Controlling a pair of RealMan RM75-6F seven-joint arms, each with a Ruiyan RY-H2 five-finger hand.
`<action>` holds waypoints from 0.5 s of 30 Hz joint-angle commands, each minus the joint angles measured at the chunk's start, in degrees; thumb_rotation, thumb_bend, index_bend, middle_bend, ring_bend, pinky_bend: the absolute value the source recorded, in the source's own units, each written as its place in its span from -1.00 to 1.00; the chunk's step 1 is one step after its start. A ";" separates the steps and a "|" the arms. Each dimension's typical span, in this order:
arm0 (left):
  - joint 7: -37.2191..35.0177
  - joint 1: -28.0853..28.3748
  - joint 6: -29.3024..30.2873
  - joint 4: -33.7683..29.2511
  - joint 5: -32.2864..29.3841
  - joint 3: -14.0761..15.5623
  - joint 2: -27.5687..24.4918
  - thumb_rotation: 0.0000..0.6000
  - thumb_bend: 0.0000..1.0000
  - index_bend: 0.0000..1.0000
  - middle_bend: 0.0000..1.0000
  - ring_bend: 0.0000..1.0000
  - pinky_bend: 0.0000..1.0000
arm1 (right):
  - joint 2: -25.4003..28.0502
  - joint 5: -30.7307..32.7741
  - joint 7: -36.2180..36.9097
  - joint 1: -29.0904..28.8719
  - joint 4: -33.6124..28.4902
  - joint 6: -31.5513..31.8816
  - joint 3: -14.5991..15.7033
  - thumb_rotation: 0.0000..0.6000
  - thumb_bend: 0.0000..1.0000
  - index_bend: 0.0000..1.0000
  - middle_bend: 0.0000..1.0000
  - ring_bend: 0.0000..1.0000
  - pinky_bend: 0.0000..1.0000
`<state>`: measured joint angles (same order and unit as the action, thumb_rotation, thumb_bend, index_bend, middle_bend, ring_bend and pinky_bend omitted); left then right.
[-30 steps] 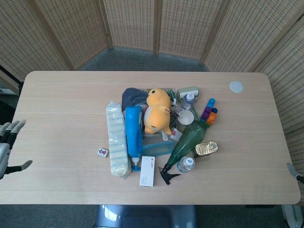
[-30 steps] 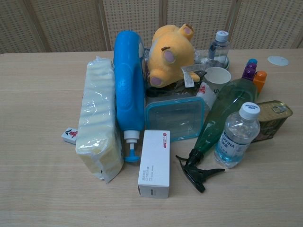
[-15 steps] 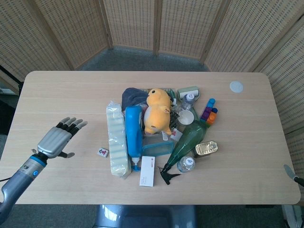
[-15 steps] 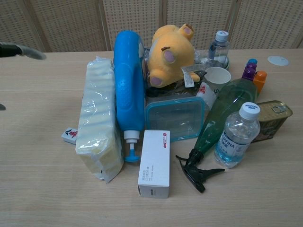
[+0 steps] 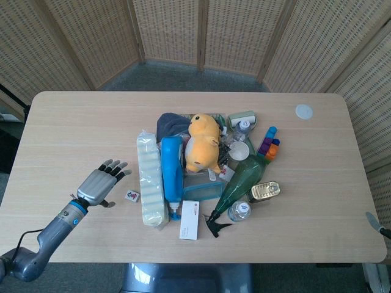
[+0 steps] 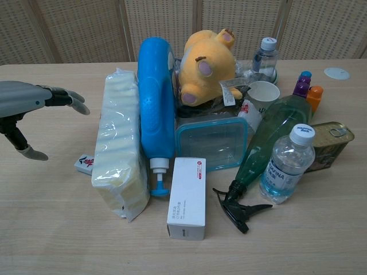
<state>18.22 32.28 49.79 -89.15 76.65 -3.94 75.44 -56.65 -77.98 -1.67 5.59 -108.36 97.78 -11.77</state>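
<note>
Tile [image 5: 132,196], small, white with a red mark, lies flat on the table [image 5: 73,122] just left of the foam pack [image 5: 150,182]; chest view shows it half tucked against the pack's near-left edge [image 6: 84,163]. It's the item nearest the left hand [image 5: 99,184], just right of the fingertips, not touching.

Left hand: palm down, fingers [image 5: 116,168] spread and extended toward the pile, thumb out to the side, nothing in it. In chest view it is down at the tabletop [image 6: 26,103], so it looks like a rest, not a hover.

Right hand: only a sliver at the right edge [image 5: 376,223], can't tell how its fingers lie.

Near row: white box [image 5: 190,218] lying flat, spray bottle [image 5: 235,186] on its side with the trigger toward the near edge, water bottle [image 5: 239,210] upright, tin [image 5: 265,190] beside it.

Middle: blue bottle [image 5: 171,168] lying against the foam pack, clear tub [image 5: 203,191] wedged between blue bottle and spray bottle. Everything leans on a neighbour, so pulling one item likely shifts others.

Far: yellow plush [image 5: 203,141] propped on the heap, paper cup [image 5: 239,150], white lid [image 5: 303,111] well apart, far right.
</note>
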 commanded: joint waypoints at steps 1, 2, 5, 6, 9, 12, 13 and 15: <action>1.78 0.14 0.01 0.65 -1.60 0.77 1.54 1.00 -1.00 -0.55 -1.00 -1.00 -1.00 | 0.07 -0.18 -0.02 -0.06 -0.07 -0.09 0.14 0.69 -1.00 -1.00 -1.00 -1.00 -1.00; 2.21 0.14 -0.01 0.83 -2.00 0.98 2.02 1.00 -1.00 -0.54 -1.00 -1.00 -1.00 | 0.07 -0.25 -0.03 -0.05 -0.10 -0.07 0.19 0.69 -1.00 -1.00 -1.00 -1.00 -1.00; 3.38 0.12 0.33 1.80 -2.89 1.49 3.70 1.00 -1.00 -0.52 -1.00 -1.00 -1.00 | 0.07 -0.34 -0.01 -0.06 -0.14 -0.13 0.33 0.70 -1.00 -1.00 -1.00 -1.00 -1.00; 3.82 0.13 0.55 2.24 -3.26 1.57 4.36 1.00 -1.00 -0.52 -1.00 -1.00 -1.00 | 0.11 -0.28 0.06 -0.06 -0.17 -0.17 0.35 0.70 -1.00 -1.00 -1.00 -1.00 -1.00; 4.94 0.35 0.82 3.46 -4.23 1.64 5.91 1.00 -1.00 -0.52 -1.00 -1.00 -1.00 | 0.25 -0.16 0.46 -0.05 -0.22 -0.25 0.34 0.69 -1.00 -1.00 -1.00 -1.00 -1.00; 6.01 0.74 1.13 4.81 -4.97 1.49 7.40 1.00 -1.00 -0.52 -1.00 -1.00 -1.00 | 0.37 -0.12 0.78 -0.05 -0.23 -0.33 0.37 0.70 -1.00 -1.00 -1.00 -1.00 -1.00; 6.20 0.86 1.18 5.22 -5.30 1.38 7.89 1.00 -1.00 -0.51 -1.00 -1.00 -1.00 | 0.40 -0.13 0.86 -0.06 -0.24 -0.38 0.40 0.69 -1.00 -1.00 -1.00 -1.00 -1.00; 6.77 1.28 1.07 6.18 -5.99 1.16 9.03 1.00 -1.00 -0.51 -1.00 -1.00 -1.00 | 0.46 -0.12 0.99 -0.09 -0.25 -0.51 0.47 0.70 -1.00 -1.00 -1.00 -1.00 -1.00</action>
<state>24.57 33.25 50.87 -83.46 71.12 -2.62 83.89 -56.19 -78.10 -0.68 5.51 -108.60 97.26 -11.31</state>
